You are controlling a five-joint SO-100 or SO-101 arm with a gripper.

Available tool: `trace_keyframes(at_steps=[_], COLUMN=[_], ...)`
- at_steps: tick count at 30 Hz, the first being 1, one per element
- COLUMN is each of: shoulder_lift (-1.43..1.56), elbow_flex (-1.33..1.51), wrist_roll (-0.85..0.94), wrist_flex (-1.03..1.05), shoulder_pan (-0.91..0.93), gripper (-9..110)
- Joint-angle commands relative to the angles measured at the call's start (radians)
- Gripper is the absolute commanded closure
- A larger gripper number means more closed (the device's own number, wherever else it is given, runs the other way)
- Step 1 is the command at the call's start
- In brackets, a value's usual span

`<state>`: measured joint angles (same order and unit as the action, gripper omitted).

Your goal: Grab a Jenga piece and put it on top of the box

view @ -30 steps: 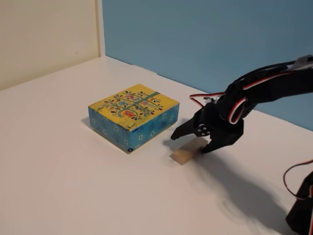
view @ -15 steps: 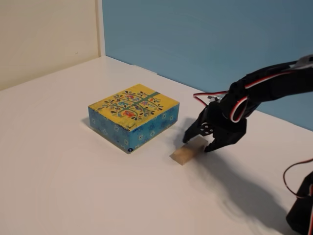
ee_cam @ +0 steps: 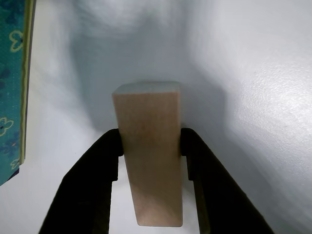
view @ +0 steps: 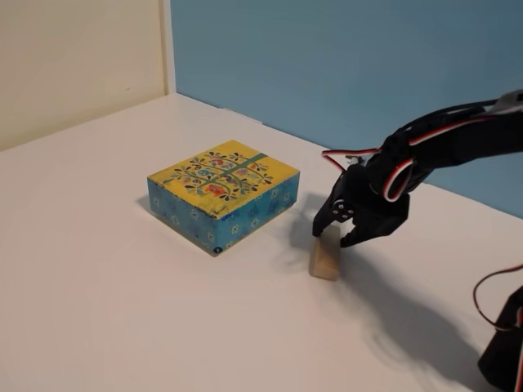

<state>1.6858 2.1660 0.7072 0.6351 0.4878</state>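
The pale tan Jenga piece point(view: 324, 255) hangs tilted from my gripper point(view: 336, 237), its lower end at or just above the white table. In the wrist view both black fingers point(ee_cam: 105, 161) press against the sides of the Jenga piece point(ee_cam: 150, 161), so my gripper point(ee_cam: 150, 142) is shut on it. The box point(view: 223, 193), yellow floral top and blue patterned sides, lies on the table to the left of the block in the fixed view. A strip of the box's point(ee_cam: 12, 83) blue side shows at the left edge of the wrist view.
A white table point(view: 98, 294) carries everything, with a cream wall at back left and a blue wall behind. The arm's base and red and black wires point(view: 498, 327) sit at the lower right of the fixed view.
The fingers closed from wide open onto the block. It lay flat on the table before and now is tipped up on end in the grip.
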Motion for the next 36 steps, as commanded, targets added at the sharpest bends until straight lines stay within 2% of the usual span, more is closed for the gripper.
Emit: trace_keyframes(at_steps=[1,8,19,36], shoulder_lift=[0.000,0.058,0.351,0.416], elbow_flex=[-0.020,-0.020,-0.100,-0.365], wrist_roll=[-0.002,-0.037,-0.196,-0.281], wrist_flex=[-0.015,0.003,0.202,0.448], shoulder_pan=[0.003,-0.006,-0.064,-0.144], gripper=[101,101,101,102])
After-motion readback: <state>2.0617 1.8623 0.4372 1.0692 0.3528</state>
